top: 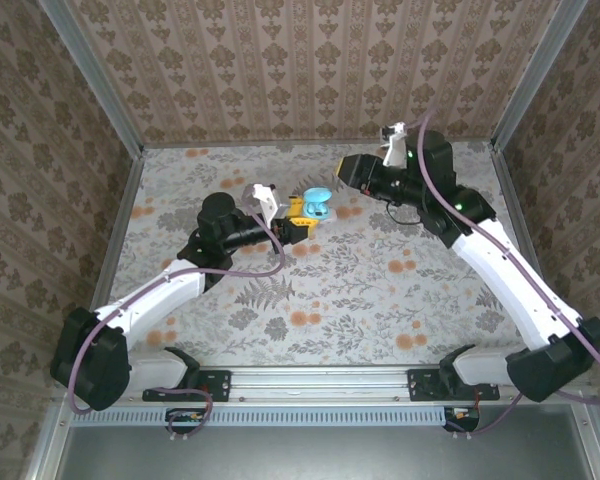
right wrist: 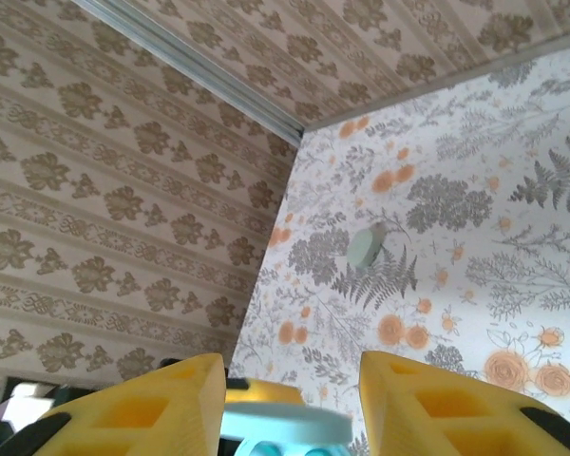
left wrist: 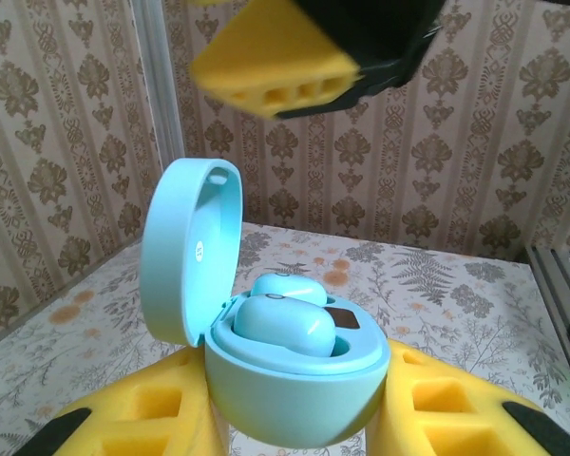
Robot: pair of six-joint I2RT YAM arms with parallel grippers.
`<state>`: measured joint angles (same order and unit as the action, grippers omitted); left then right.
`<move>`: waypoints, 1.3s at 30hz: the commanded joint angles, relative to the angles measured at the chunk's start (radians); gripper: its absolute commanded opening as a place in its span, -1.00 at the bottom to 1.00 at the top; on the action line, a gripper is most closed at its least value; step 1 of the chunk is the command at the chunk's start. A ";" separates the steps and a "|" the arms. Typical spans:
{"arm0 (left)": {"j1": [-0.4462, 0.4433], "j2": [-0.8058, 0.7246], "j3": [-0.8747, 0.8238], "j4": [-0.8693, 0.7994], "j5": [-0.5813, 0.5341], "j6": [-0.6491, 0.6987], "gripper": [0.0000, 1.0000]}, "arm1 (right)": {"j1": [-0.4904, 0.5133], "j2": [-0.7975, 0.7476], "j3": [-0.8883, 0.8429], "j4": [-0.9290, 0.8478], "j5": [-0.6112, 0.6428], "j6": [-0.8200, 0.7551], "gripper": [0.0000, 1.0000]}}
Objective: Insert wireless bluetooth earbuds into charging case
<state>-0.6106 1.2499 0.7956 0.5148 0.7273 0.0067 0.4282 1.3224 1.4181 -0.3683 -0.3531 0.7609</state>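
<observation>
Left gripper (top: 298, 222) is clamping the charging case (left wrist: 294, 399) by its lower shell, with the lid (left wrist: 185, 247) standing open. Two pale teal earbuds (left wrist: 285, 323) are sitting in the case's wells. Right gripper (right wrist: 293, 366) is hovering just above the case, fingers parted and carrying nothing. Judgement: the earbuds are likely handling as light, rigid, glossy, slippery pieces. Any reseating is calling for a gentle pinch across the rounded body, keeping off the hinged lid.

Earbuds (left wrist: 283, 318) in charging case (left wrist: 294, 404); case between left fingers (left wrist: 456, 408); lid (left wrist: 185, 247) up; right fingers (left wrist: 266, 66) above.
</observation>
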 commanded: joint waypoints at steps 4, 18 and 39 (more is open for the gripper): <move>-0.011 -0.040 0.040 -0.031 0.029 0.051 -0.45 | -0.009 0.131 0.113 -0.110 -0.149 -0.034 -0.07; -0.005 -0.019 0.041 0.011 -0.017 0.006 -0.45 | -0.009 0.153 0.056 -0.095 -0.317 -0.035 -0.05; 0.008 0.026 0.033 0.168 -0.044 -0.128 -0.45 | -0.042 0.096 -0.281 0.586 -0.604 0.434 0.19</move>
<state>-0.6079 1.2667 0.8062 0.6018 0.6914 -0.0761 0.3882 1.3849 1.1614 0.0418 -0.8566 1.0775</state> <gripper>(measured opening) 0.334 0.599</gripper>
